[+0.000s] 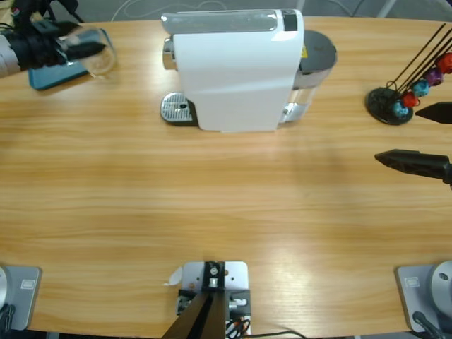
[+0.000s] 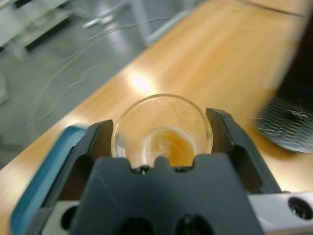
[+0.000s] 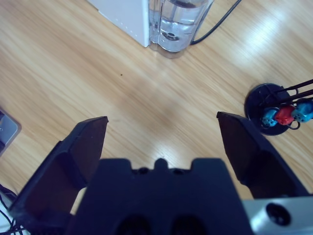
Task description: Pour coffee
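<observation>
Table (image 1: 212, 205): we see long pale wood filling the frame.
Coffee machine (image 1: 236, 67): white, upper middle, standing on the wood.
Capsule rack (image 1: 392, 104): black round base at the right edge, upper half, coloured capsules on its rods.
Blue tray (image 1: 48, 76): upper left corner, partly hidden.

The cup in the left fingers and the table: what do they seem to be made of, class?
The cup looks like clear glass or plastic: the coffee and the table show through its glossy wall. The table looks like varnished wood or laminate: streaked grain, soft light glare.
</observation>
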